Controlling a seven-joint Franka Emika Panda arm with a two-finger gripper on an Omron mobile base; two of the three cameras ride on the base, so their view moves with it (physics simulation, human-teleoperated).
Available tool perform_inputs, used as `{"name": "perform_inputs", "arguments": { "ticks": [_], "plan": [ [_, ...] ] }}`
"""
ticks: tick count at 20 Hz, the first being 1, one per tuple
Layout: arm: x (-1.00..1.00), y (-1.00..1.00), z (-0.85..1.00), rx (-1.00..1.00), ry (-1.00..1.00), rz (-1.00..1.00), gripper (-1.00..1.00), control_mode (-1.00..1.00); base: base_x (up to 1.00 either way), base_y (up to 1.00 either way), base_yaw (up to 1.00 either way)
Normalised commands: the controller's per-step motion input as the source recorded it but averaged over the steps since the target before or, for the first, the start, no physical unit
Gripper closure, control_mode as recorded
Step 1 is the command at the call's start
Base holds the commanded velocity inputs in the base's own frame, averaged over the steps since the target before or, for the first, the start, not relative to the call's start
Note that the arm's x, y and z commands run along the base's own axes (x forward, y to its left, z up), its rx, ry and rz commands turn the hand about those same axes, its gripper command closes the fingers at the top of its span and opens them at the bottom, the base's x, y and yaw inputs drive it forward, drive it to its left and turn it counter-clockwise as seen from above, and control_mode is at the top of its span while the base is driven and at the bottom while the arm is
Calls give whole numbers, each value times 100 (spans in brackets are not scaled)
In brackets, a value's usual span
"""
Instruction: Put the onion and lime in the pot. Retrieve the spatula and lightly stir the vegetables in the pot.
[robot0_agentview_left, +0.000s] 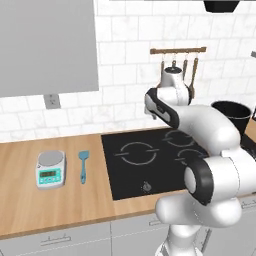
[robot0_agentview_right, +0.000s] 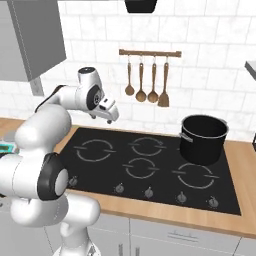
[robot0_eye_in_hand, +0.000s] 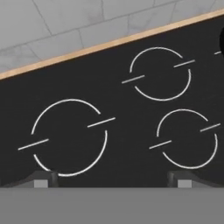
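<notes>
From left to right I counted one scale (robot0_agentview_left: 50, 169), one spatula (robot0_agentview_left: 83, 165) lying flat on the counter (robot0_agentview_left: 75, 205) beside it, my gripper (robot0_eye_in_hand: 113, 178) with jaws wide above bare cooktop (robot0_agentview_right: 150, 165), and one pot (robot0_agentview_right: 203, 138) at its back right corner.

One black pot (robot0_agentview_right: 203, 138), one light-blue spatula (robot0_agentview_left: 83, 165), one small kitchen scale (robot0_agentview_left: 50, 169) on the wooden counter (robot0_agentview_left: 30, 210). Four wooden utensils (robot0_agentview_right: 146, 81) hang from one wall rail (robot0_agentview_right: 149, 52). One cooktop (robot0_agentview_right: 150, 165): five burner rings, five knobs along its front edge
</notes>
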Motion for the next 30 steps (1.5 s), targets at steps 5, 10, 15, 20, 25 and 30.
{"name": "perform_inputs", "arguments": {
  "ticks": [5,10,15,20,25,30],
  "plan": [
    [8,21,-7,-4,1,29,-100,-100,12,6,0],
    [-24,28,-28,-24,0,93,-100,-100,0,0,0],
    [-43,24,-35,-29,0,100,-100,-100,0,0,0],
    [-47,29,-43,-35,0,97,-100,-100,0,0,0],
    [-38,41,-32,-37,6,88,-100,-100,0,0,0],
    [-9,62,-14,-37,16,69,-100,-100,0,0,0]
  ]
}}
